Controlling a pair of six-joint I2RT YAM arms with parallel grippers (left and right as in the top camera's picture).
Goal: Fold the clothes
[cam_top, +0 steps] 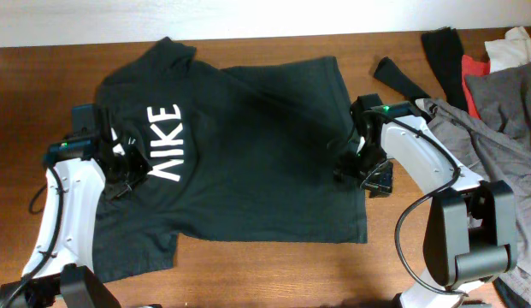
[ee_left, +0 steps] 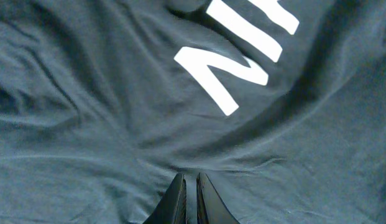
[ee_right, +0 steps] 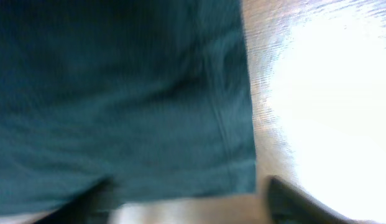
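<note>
Pinched almost shut, left gripper (ee_left: 190,180) is hovering empty above the clothes (cam_top: 248,154) — spread on the table (cam_top: 274,274) — while right gripper (ee_right: 193,202) is straddling the side hem, jaws apart, holding nothing. Grasping seems to be getting underway; the right jaws are needing to close before any lifting.

This looks like a robot test bench, not a lived-in room. A bare wooden table (cam_top: 248,274) runs up to a plain pale wall (cam_top: 248,13) at the far side. One white-and-black robot arm (cam_top: 64,205) is mounted near the left and another arm (cam_top: 427,162) near the right. A dark T-shirt (cam_top: 248,154) lies spread between them. Spare laundry is heaped at the far right: a grey garment (cam_top: 496,94), a red scrap (cam_top: 474,67) and a black cloth (cam_top: 440,51).
</note>
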